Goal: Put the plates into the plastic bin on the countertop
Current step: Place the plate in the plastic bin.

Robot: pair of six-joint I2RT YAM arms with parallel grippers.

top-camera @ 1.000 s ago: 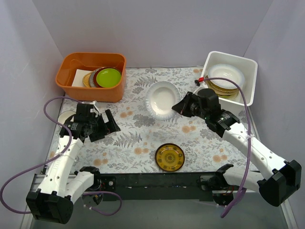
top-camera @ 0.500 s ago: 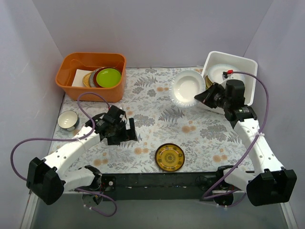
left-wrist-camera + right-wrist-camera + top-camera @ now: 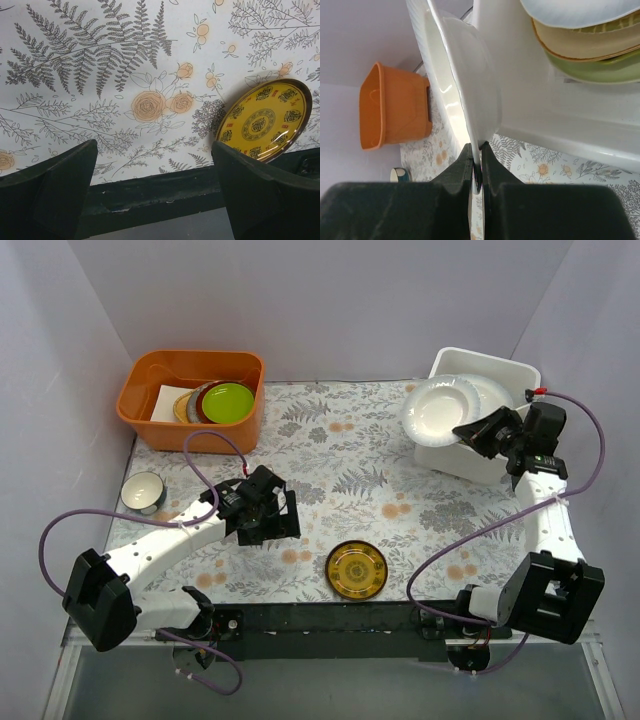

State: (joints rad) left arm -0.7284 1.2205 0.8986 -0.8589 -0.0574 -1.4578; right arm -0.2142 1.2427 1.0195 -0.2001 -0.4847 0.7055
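Left wrist view: amber plate [image 3: 264,121] markings unreadable; left jaws wide, empty; right jaws pinch white plate [image 3: 437,410].

The countertop [image 3: 340,455] bears an orange tub [image 3: 190,436], the plastic bin [image 3: 490,358], a bowl [image 3: 143,492] and an amber plate [image 3: 357,569].

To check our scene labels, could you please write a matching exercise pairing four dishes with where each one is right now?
Things:
1. white plate
2. amber plate
3. green plate
4. bowl

Places:
A. in the orange tub
B. flat on the countertop, front centre
C. at the countertop's left edge
D. held up at the bin

Pairs: 1-D, 2-B, 3-A, 4-C.
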